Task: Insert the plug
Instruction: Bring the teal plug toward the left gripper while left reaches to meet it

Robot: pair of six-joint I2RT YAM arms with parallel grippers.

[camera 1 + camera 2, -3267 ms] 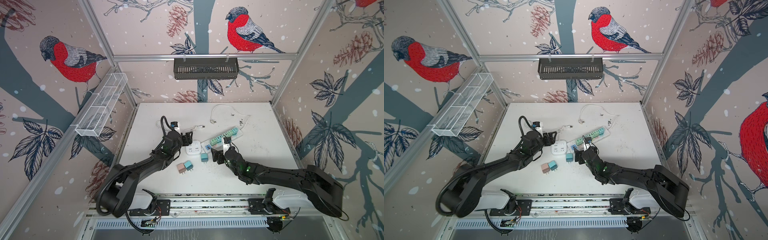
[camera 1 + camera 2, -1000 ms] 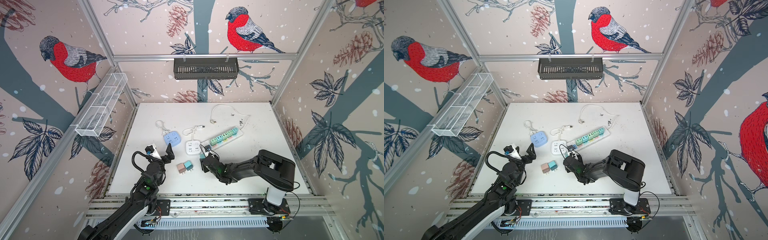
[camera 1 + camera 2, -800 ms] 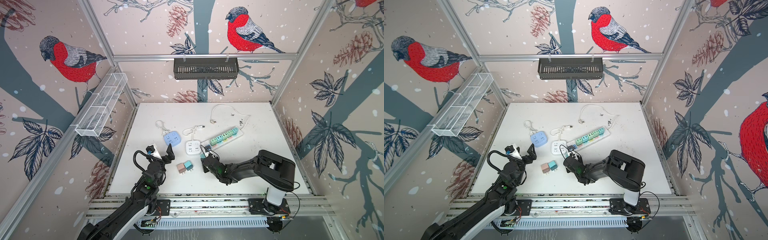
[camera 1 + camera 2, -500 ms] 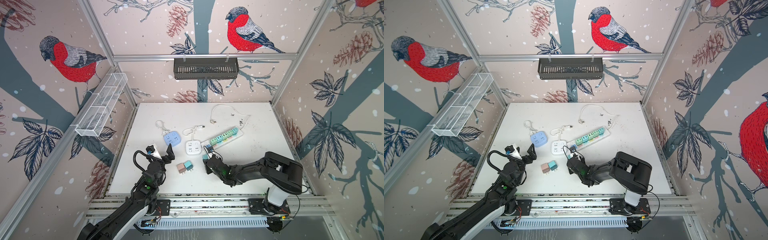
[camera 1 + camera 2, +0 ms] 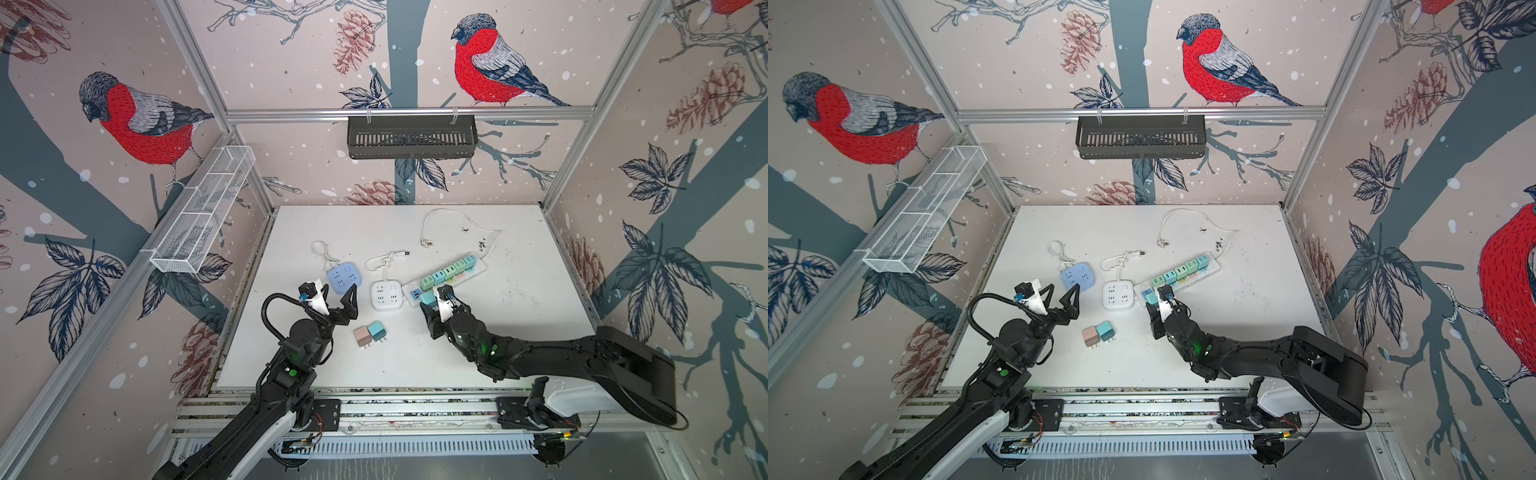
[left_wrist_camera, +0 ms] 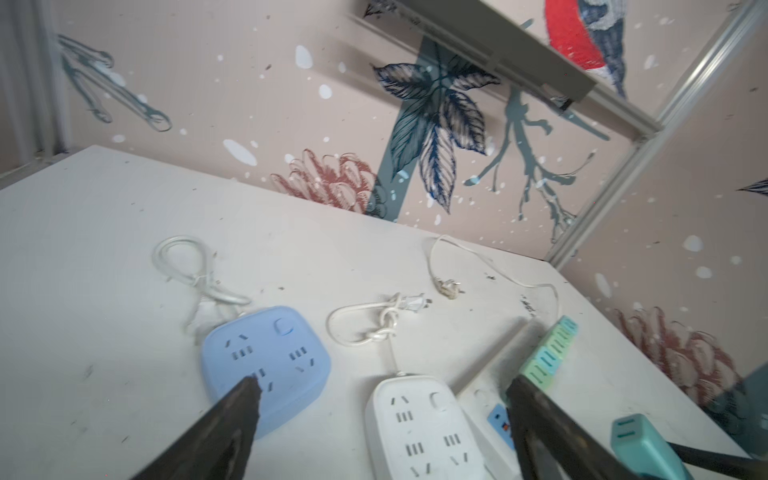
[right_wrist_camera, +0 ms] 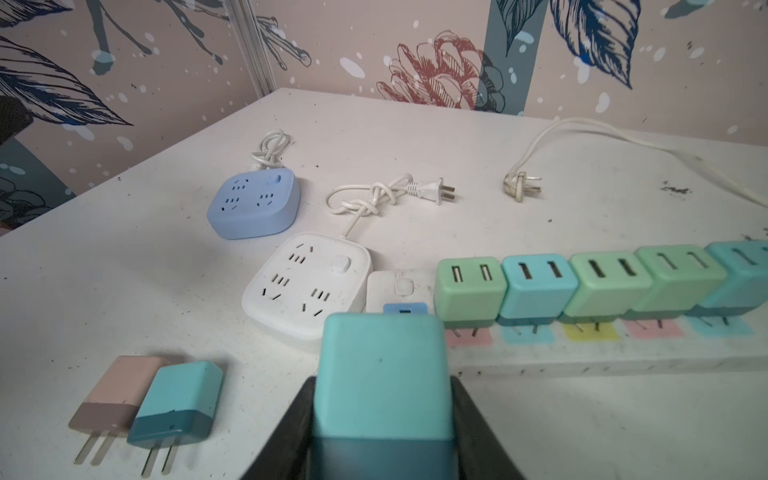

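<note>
Where the right arm ends in a top view, the right gripper (image 5: 430, 309) is clamped on the teal plug (image 5: 427, 298) at the near end of the power strip (image 5: 465, 277). The wrist camera housing covers much of the grip, and the prongs are hidden. The left gripper (image 5: 341, 293) stands spread wide and empty, near the blue socket block (image 5: 344, 279) and the white socket block (image 5: 386, 296).

In both top views the layout is the same. A pink adapter (image 5: 1090, 336) and a teal adapter (image 5: 1105, 331) lie side by side on the table (image 5: 1246, 324) between the arms.

In the left wrist view, the left gripper (image 6: 382, 382) shows two separated fingers (image 6: 232, 424). One tip overlaps the blue socket block (image 6: 266, 365); the other finger hides part of the power strip (image 6: 490, 365). The white socket block (image 6: 419, 428) is cut off at the frame edge. The plug (image 6: 642, 444) appears in a corner, partly cut off.

In the right wrist view, the right gripper (image 7: 382, 399) has a finger (image 7: 299, 415) against each side of the plug (image 7: 380, 357). The prongs are out of sight. Just past the plug, a blue socket (image 7: 405, 309) shows on the power strip (image 7: 582, 357). The plug does not touch the strip. Five chargers (image 7: 536, 286) sit in a row on the strip; the last is cut off by the frame.
</note>
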